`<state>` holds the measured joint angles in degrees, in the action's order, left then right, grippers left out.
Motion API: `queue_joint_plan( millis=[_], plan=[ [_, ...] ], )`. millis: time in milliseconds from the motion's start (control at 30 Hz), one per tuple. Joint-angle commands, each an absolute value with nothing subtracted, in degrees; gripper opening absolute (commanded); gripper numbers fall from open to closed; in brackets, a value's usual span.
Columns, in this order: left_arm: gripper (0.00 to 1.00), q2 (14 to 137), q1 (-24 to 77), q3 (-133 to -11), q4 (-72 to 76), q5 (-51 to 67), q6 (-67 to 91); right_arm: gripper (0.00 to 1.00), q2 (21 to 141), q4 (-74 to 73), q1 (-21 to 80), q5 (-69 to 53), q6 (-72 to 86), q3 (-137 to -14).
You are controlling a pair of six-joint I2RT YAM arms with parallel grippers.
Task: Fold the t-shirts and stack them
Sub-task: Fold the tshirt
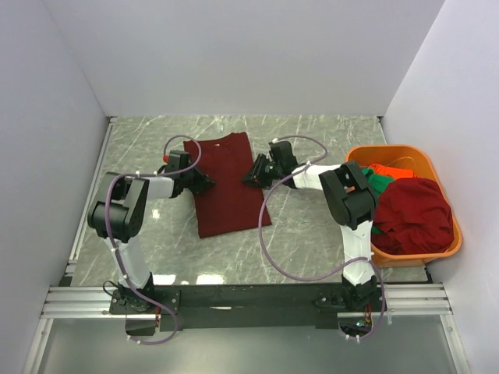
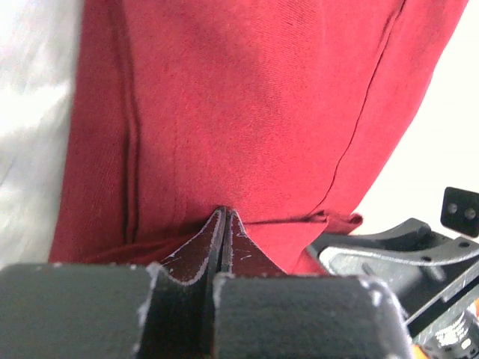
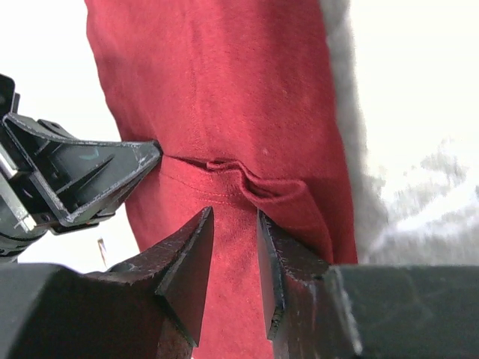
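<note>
A dark maroon t-shirt (image 1: 226, 183) lies on the marble table as a long strip, folded lengthwise. My left gripper (image 1: 204, 184) is at the strip's left edge. In the left wrist view its jaws (image 2: 224, 211) are shut, pinching a crosswise fold of the shirt. My right gripper (image 1: 251, 173) is at the right edge. In the right wrist view it (image 3: 234, 213) is slightly open, with the cloth (image 3: 224, 90) lying between and under the fingertips, beside a small fold. More shirts fill the basket: green (image 1: 380, 181), orange-red (image 1: 386, 169) and maroon (image 1: 413, 206).
The orange plastic basket (image 1: 390, 149) stands at the table's right edge, close behind the right arm. White walls enclose the table on the left, back and right. The two grippers face each other across the shirt strip, close together.
</note>
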<state>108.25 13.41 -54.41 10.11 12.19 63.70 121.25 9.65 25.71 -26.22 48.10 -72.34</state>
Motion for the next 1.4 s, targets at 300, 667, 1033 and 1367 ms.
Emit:
queue_joint_plan(
  millis=[300, 667, 1033, 1367],
  plan=[
    [0.01, 102.3, 13.71, -47.72, 2.29, 8.79, 60.29, 0.38, 112.94, 9.05, 25.49, -23.2, 47.63, -59.51],
    [0.03, 96.77, 11.78, -49.31, 2.64, 9.14, 56.43, 0.38, 111.27, 8.18, 25.31, -23.64, 47.29, -60.81],
    [0.03, 93.68, 9.41, -46.85, 0.7, 8.0, 53.79, 0.38, 113.2, 6.33, 24.43, -24.34, 47.46, -66.79],
    [0.01, 98.79, 8.35, -44.83, 1.32, 6.94, 55.37, 0.38, 114.17, 6.68, 23.38, -24.78, 47.72, -66.71]
  ],
)
